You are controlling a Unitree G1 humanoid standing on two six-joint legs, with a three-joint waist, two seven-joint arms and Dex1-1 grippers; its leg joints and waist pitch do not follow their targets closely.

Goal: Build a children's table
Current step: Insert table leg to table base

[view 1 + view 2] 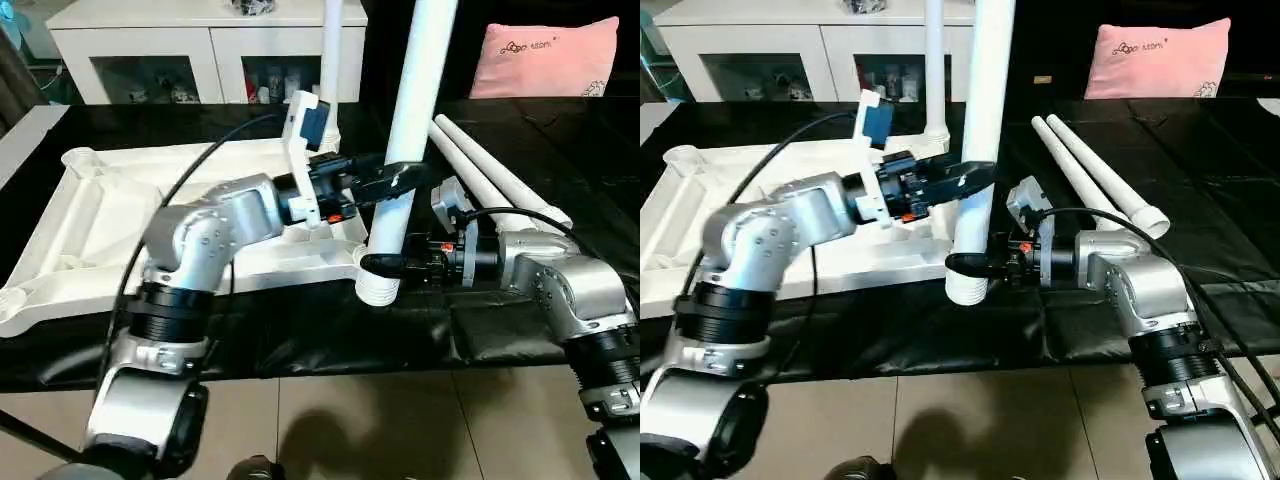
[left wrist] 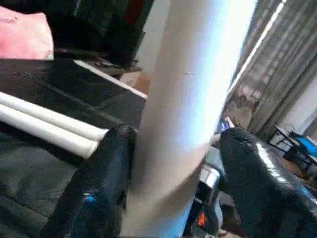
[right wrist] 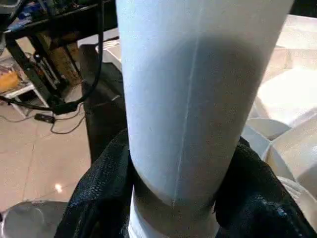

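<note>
The white tabletop (image 1: 110,215) lies ribbed side up on the left of the black table. One white leg (image 1: 331,50) stands in its far right corner socket. A second leg (image 1: 415,90) stands upright by the tabletop's near right corner, its collared end (image 1: 378,290) resting low beside that corner. My right gripper (image 1: 380,263) is shut on this leg just above the collar. Higher up, my left gripper (image 1: 405,178) is open around the leg: one finger (image 2: 106,173) touches it and the other finger (image 2: 255,178) stands slightly off. Two more legs (image 1: 495,175) lie side by side at the right.
A black sheet (image 1: 300,335) covers the table, whose front edge drops to a tiled floor (image 1: 380,420). A pink pillow (image 1: 550,60) sits at the back right. A white glass-door cabinet (image 1: 190,50) stands behind the table.
</note>
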